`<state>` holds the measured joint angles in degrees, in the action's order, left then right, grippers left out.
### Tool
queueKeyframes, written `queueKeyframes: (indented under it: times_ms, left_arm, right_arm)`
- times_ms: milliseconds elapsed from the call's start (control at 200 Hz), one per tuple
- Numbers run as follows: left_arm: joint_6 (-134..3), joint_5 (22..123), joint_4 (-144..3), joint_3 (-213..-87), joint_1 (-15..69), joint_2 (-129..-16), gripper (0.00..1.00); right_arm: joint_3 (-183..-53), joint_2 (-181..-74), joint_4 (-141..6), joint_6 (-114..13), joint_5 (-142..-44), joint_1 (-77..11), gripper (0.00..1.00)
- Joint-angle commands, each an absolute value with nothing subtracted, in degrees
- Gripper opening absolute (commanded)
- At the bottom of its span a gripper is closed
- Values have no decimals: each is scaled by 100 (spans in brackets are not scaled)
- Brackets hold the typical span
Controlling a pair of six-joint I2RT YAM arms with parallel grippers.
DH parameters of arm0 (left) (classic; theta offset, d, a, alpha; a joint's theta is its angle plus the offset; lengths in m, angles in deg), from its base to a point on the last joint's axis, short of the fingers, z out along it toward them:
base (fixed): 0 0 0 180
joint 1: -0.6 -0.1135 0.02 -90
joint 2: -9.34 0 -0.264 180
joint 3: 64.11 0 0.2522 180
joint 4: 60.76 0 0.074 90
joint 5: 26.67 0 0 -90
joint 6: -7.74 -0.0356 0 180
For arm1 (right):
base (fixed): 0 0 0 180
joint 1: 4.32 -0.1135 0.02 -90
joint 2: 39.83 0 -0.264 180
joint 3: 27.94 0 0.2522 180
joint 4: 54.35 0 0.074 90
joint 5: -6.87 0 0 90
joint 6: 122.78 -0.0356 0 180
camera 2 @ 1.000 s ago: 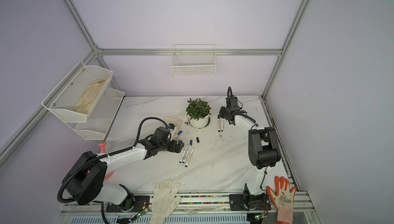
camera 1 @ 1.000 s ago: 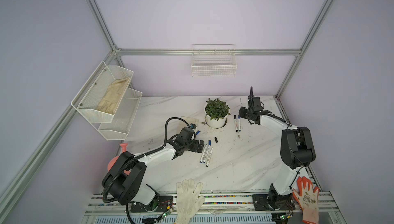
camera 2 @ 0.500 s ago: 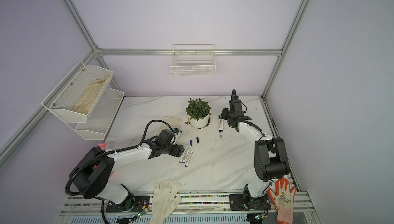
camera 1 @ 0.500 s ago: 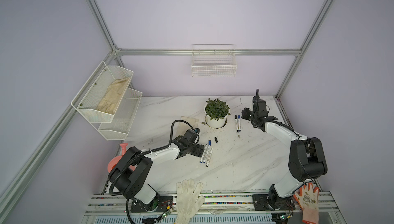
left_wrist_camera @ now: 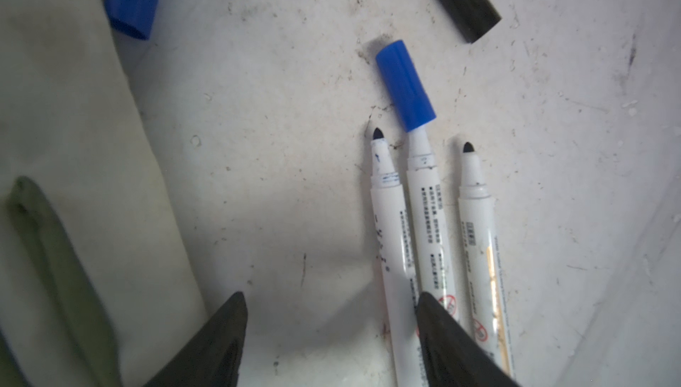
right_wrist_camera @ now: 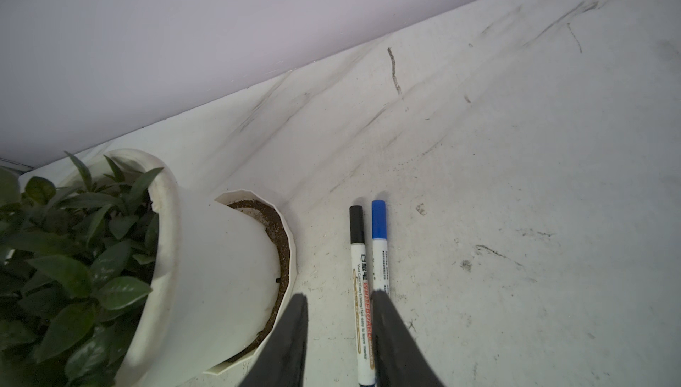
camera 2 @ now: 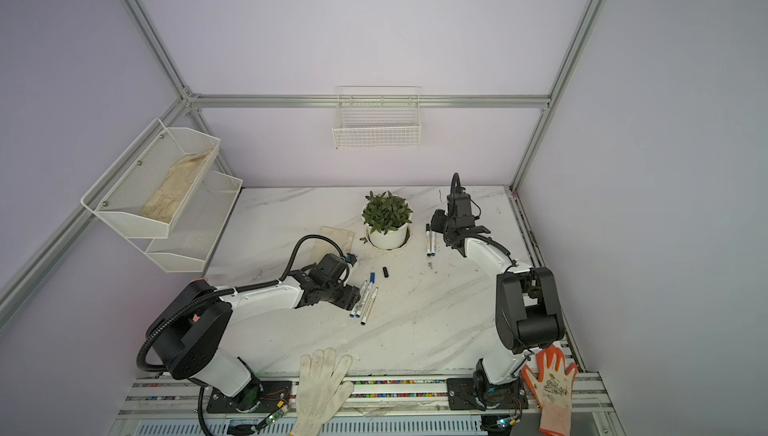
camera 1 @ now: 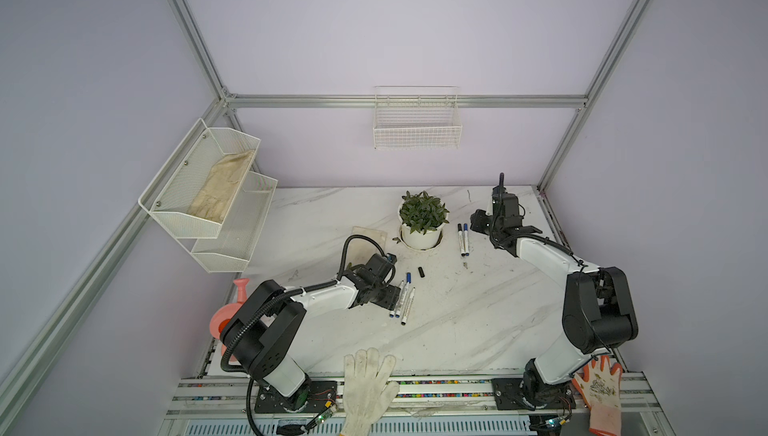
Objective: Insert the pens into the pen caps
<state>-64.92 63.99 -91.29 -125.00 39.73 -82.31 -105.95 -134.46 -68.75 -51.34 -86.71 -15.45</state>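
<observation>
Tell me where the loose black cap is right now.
In both top views the black cap lies loose on the table near its middle, just right of the three pens and on the robot's side of the potted plant.

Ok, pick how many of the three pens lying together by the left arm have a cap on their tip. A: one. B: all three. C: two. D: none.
A: only the middle pen wears a blue cap; the outer pens beside it show bare dark tips.
</observation>
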Motion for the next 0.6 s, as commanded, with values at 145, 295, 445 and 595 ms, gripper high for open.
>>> queueKeyframes:
  times_ms: [145, 295, 445, 595]
  left_arm:
    - [-6678, 6080, -9731, -13139, 4145, -8439, 64]
    - [-6597, 5965, -10161, -13260, 4194, -8538, 53]
    - [-6477, 6073, -10434, -13189, 4226, -8519, 43]
    - [-6354, 6109, -10493, -13113, 4238, -8510, 29]
  right_arm:
    - [-10601, -13429, -6749, -5070, -8679, -1538, 32]
    - [-10601, -13396, -6741, -5079, -8665, -1536, 32]
    - [-10582, -13336, -6740, -5072, -8639, -1535, 32]
    - [-10575, -13310, -6739, -5085, -8635, -1539, 32]
